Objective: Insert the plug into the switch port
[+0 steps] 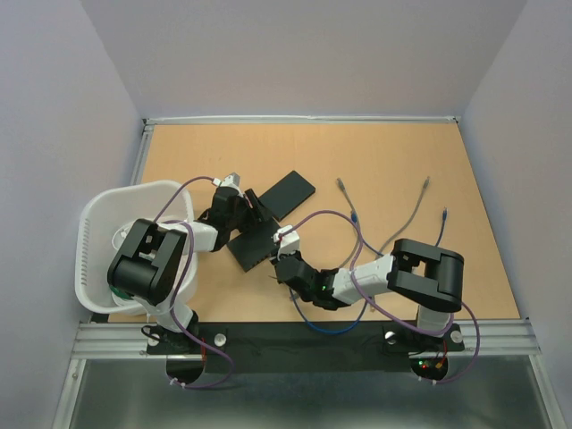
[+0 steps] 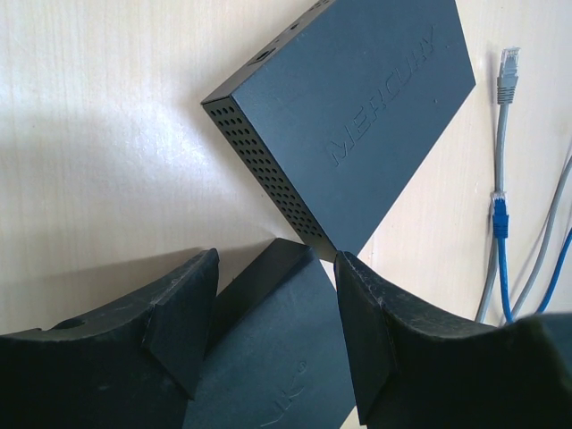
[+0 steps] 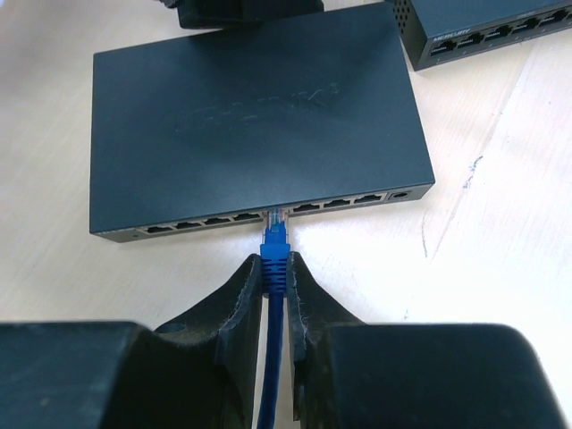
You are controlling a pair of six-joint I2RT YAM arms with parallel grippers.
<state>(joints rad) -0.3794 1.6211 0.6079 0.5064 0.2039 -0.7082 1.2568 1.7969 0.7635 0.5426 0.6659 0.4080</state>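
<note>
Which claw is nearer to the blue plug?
Right. The right claw holds the blue plug at the near switch ports; the left claw is part open around that switch's opposite side.

Right gripper [image 3: 275, 273]: fingers matt black. Plug [image 3: 275, 243] between them: bright blue boot and cord, clear tip. Switch [image 3: 250, 116] just ahead of that pincer: dark charcoal, tone-on-tone lettering on the lid, row of darker ports along the front. Second switch [image 3: 483, 31], ahead and to its right: same charcoal, small pale lettering. Table [image 3: 500, 223]: pale wood grain, a few dark scuffs.

Left gripper [image 2: 277, 299]: black too. Second switch's side wall, ahead of this pincer: regular grid of vent holes. To its right: grey cable [image 2: 508, 85] with clear end; blue cable [image 2: 499, 219]. Basket [image 1: 89, 232], at its left: white, slotted wall.
</note>
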